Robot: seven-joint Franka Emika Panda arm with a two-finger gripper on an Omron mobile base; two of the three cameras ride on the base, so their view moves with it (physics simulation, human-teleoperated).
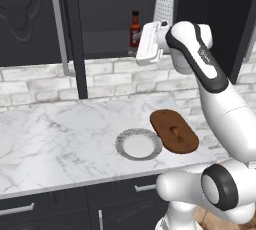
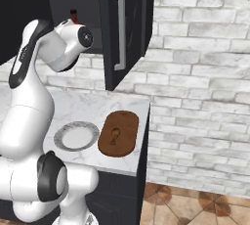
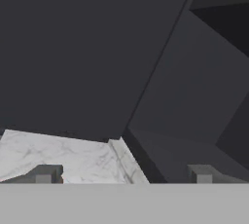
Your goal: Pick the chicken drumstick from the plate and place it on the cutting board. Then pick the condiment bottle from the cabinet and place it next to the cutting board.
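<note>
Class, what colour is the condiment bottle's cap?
Red, on the condiment bottle; the left base view shows it best.

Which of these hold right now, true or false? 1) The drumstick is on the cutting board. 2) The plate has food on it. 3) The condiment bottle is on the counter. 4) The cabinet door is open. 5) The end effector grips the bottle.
1) True: the small orange-brown chicken drumstick lies on the oval dark-brown wooden cutting board.
2) False: the round grey-rimmed plate holds nothing.
3) False: the slim red condiment bottle stands on the shelf of the dark charcoal cabinet.
4) True.
5) False: the end effector is open, holding nothing.
</note>
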